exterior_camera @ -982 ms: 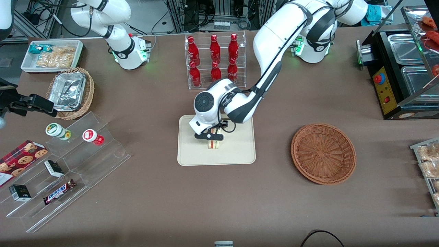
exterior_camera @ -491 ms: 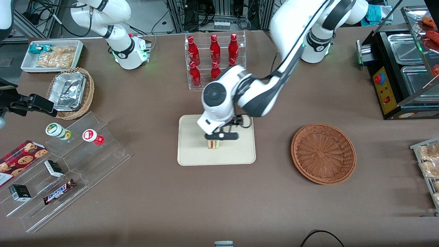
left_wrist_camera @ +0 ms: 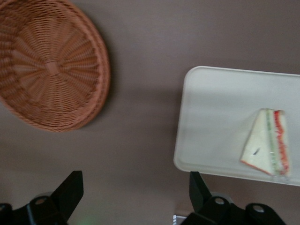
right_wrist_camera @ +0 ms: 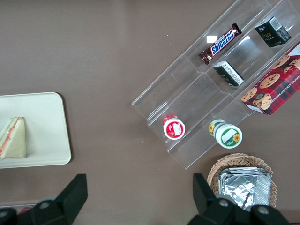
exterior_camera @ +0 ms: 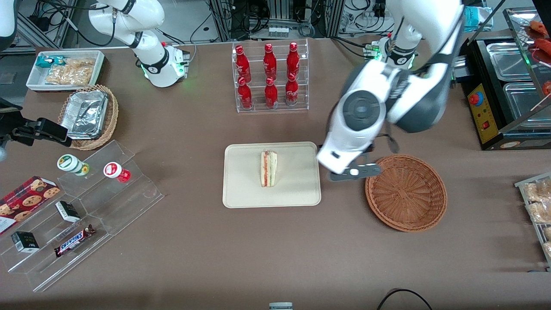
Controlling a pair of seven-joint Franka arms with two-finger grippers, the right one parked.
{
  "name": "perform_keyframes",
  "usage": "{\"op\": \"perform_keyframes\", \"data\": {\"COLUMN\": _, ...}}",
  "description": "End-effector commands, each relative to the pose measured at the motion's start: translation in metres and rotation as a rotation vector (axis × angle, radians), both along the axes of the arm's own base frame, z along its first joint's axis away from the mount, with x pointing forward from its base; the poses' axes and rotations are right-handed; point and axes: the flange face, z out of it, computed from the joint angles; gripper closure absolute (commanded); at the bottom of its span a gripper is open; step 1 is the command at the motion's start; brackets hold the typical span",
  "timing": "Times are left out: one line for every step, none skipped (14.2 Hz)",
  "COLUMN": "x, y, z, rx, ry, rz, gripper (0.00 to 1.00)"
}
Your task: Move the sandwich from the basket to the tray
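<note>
Now, tray [exterior_camera: 241, 189], mid-desk: sandwich [exterior_camera: 268, 168] lies on it near its centre, released. Gripper [exterior_camera: 354, 171]: fingers spread apart, empty, above the desk between tray edge and basket [exterior_camera: 406, 193]. We judge placement done; we should lift clear upward, not sweeping over either rim.

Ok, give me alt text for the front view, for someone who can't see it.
A sandwich wedge lies on a cream tray at the middle of a brown table, with nothing holding it. The left arm's gripper hangs open above the table between the tray and an empty reddish-brown wicker basket, close to the basket's rim.
</note>
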Motion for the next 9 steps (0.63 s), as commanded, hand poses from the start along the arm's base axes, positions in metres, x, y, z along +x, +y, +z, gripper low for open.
{"op": "perform_keyframes", "data": {"x": -0.014, "y": 0.063, "z": 0.037, "rx": 0.015, "ry": 0.043, "rz": -0.028, "gripper": 0.0}}
{"op": "perform_keyframes", "data": {"x": -0.017, "y": 0.081, "z": 0.049, "rx": 0.015, "ry": 0.058, "rz": -0.039, "gripper": 0.0}}
{"op": "perform_keyframes", "data": {"x": -0.019, "y": 0.1, "z": 0.063, "rx": 0.012, "ry": 0.069, "rz": -0.046, "gripper": 0.0}}
{"op": "perform_keyframes", "data": {"x": -0.021, "y": 0.117, "z": 0.077, "rx": 0.007, "ry": 0.072, "rz": -0.052, "gripper": 0.0}}
{"op": "perform_keyframes", "data": {"x": -0.024, "y": 0.135, "z": 0.092, "rx": -0.004, "ry": 0.07, "rz": -0.066, "gripper": 0.0}}
{"op": "perform_keyframes", "data": {"x": -0.026, "y": 0.153, "z": 0.106, "rx": -0.016, "ry": 0.053, "rz": -0.073, "gripper": 0.0}}
{"op": "perform_keyframes", "data": {"x": -0.027, "y": 0.168, "z": 0.117, "rx": -0.024, "ry": 0.038, "rz": -0.074, "gripper": 0.0}}
{"op": "perform_keyframes", "data": {"x": -0.029, "y": 0.172, "z": 0.125, "rx": -0.025, "ry": 0.025, "rz": -0.074, "gripper": 0.0}}
{"op": "perform_keyframes", "data": {"x": -0.031, "y": 0.176, "z": 0.131, "rx": -0.024, "ry": 0.014, "rz": -0.067, "gripper": 0.0}}
